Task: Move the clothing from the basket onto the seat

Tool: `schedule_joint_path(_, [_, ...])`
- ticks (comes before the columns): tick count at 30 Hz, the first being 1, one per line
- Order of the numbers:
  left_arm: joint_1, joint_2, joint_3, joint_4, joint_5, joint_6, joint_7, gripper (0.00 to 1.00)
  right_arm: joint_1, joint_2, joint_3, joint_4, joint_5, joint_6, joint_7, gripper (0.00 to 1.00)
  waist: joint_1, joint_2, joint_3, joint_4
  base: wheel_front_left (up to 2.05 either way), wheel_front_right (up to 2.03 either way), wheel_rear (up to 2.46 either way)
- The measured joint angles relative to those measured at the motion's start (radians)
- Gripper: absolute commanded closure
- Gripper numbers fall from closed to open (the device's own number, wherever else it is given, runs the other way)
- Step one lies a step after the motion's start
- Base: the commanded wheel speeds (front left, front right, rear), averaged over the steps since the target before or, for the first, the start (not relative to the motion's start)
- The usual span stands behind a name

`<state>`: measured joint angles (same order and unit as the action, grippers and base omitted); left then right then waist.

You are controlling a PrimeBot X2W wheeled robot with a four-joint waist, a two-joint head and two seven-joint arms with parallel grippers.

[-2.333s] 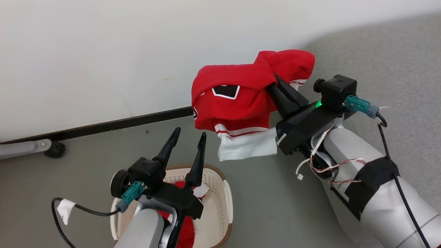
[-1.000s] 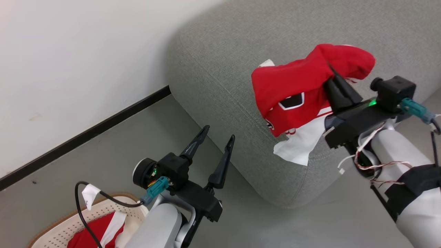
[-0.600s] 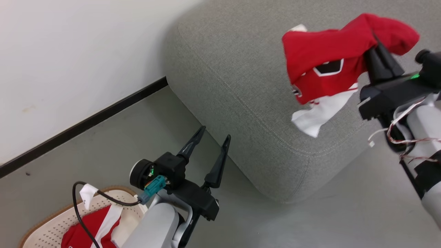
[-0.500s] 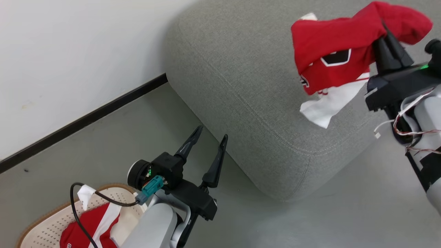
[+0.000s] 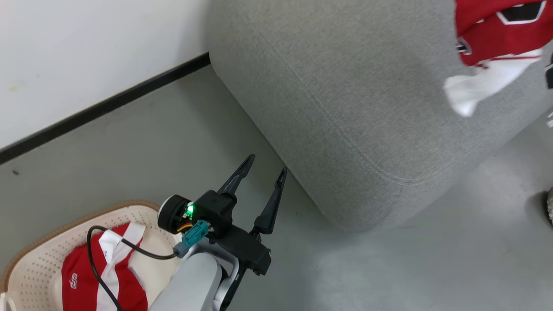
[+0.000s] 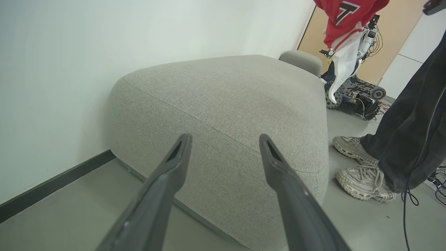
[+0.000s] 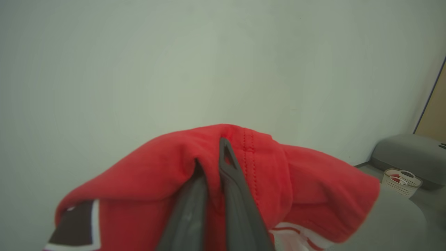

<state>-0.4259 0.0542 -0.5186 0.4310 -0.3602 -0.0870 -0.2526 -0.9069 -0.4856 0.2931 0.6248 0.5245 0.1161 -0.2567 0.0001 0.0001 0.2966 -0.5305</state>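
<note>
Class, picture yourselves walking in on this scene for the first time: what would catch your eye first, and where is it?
The bright red garment stands out first. It dangles from the shut right claw at the head view's upper right, seen against the big grey seat. Next comes the open, empty left claw low in the middle, near the white basket at lower left, where a second red garment lies.

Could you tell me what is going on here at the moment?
The robot is moving clothes from a basket to a grey seat. Its right gripper is shut on a red garment that hangs above the seat, not yet set down. The left gripper is open and empty beside the seat. Another red piece lies in the basket.
</note>
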Motion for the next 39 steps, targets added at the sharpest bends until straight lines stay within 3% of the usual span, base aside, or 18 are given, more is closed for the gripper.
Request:
schedule_joint_path(15, [-0.095, 0.006, -0.026, -0.009, 0.062, -0.001, 0.0, 0.0, -0.118, -0.072, -0.129, 0.021, 0.005, 0.005, 0.0, 1.0, 0.0002, 0.0001, 0.188, 0.09, 0.0, 0.0, 0.0])
schedule_joint_path(31, [-0.194, 0.005, -0.054, -0.006, 0.109, -0.002, 0.0, 0.0, -0.253, -0.16, -0.268, 0.164, 0.014, 0.007, 0.0, 1.0, 0.0001, 0.0, 0.398, 0.199, 0.0, 0.0, 0.0])
schedule_joint_path(37, [-0.213, 0.005, -0.064, -0.005, 0.114, -0.002, 0.0, 0.0, -0.276, -0.189, -0.33, 0.257, 0.04, -0.003, 0.0, 1.0, 0.0, 0.0, 0.454, 0.235, 0.0, 0.0, 0.0])
schedule_joint_path(39, [-0.221, 0.004, -0.066, -0.003, 0.116, -0.002, 0.0, 0.0, -0.276, -0.19, -0.346, 0.27, 0.04, -0.021, 0.0, 1.0, 0.0, 0.0, 0.469, 0.246, 0.0, 0.0, 0.0])
